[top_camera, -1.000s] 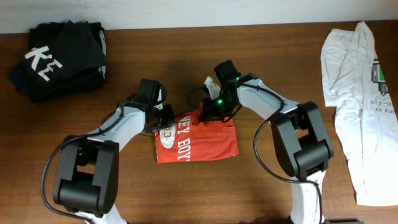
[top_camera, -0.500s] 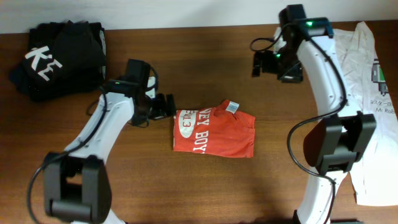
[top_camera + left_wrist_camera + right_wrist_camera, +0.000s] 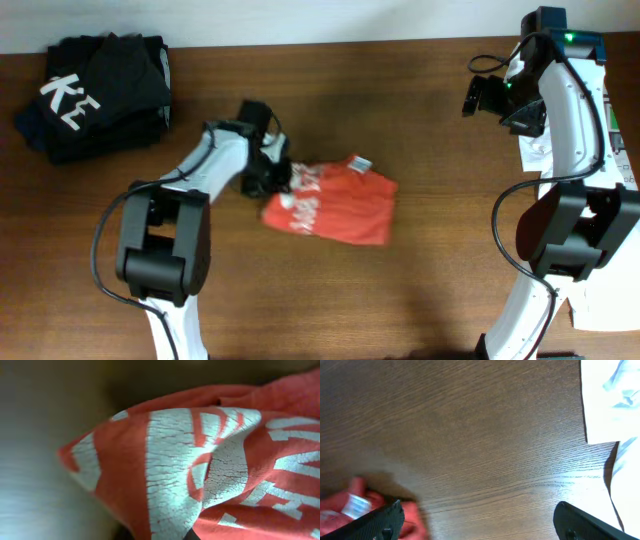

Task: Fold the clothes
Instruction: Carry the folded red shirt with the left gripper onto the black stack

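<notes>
The clothes [image 3: 345, 205], a red-orange T-shirt with white lettering, lie folded and crumpled in the middle of the table, the white neck label [image 3: 360, 163] at the far edge. My left gripper [image 3: 280, 185] sits low at the bundle's left edge, shut on a bunched fold of it. In the left wrist view the cloth [image 3: 200, 470] fills the middle and right of the frame and hides the jaws. My right gripper [image 3: 487, 97] hangs at the far right, well away from the shirt, with its fingers wide open over bare wood [image 3: 480, 525]. A corner of the shirt [image 3: 340, 515] shows in its lower left.
A pile of black folded garments [image 3: 95, 90] with white letters lies at the far left corner. A white T-shirt [image 3: 628, 150] stretches along the right edge, seen also in the right wrist view as white cloth [image 3: 610, 400]. Brown wood table [image 3: 420, 300].
The left gripper moved right onto the shirt's left edge and closed; the shirt shifted, turned and bunched up. The right arm swung further right, now open.
</notes>
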Robot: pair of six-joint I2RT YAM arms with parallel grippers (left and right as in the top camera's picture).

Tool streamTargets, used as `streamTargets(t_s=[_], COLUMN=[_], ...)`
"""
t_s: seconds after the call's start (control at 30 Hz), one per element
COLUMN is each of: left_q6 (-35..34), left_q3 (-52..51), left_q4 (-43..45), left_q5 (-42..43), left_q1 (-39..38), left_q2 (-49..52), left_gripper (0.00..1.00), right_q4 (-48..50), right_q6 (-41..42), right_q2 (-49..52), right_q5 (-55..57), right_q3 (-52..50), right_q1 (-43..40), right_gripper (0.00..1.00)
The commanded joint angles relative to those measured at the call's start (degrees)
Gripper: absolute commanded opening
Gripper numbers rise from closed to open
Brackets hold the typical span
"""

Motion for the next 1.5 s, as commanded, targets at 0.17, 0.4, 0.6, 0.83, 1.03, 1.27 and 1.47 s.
streamTargets(t_s=[0.17,0.4,0.6,0.83,1.03,1.27,1.47], left_q6=[15.82,15.74,6.45,1.75,-1.86,-1.81,2.69], left_q3=[11.15,24.94,29.49,31.74,31.45,31.45,36.72], left_q4=[21.27,22.40,22.23,26.08,22.99,21.49,20.87], left_q5=[-38.38,-39.45,-43.93,-51.74,-52.30,-53.99,-53.48], left_q1=[10.82,13.88,18.73,24.22,28.26,34.56,33.83], left_q2=[0.87,0.87,0.90,0.83,4.04,9.88,8.22], left_gripper=[0.01,0.01,0.01,0.01,0.02,0.44,0.99], right_q4=[-0.04,-0.04,-0.04,-0.04,-0.04,-0.02,-0.04], right_q6=[-0.52,-0.52,-0.52,-0.52,-0.52,-0.52,-0.52], right_q2=[-0.52,-0.52,-0.52,-0.52,-0.52,-0.52,-0.50], right_q5=[0.72,0.72,0.70,0.72,0.72,0.70,0.72], right_q3=[0.92,0.92,0.92,0.92,0.92,0.92,0.92], right_q1=[-0.09,-0.09,-0.09,-0.09,-0.09,-0.09,-0.09], right_gripper=[0.99,0.99,0.99,0.99,0.99,0.99,0.99])
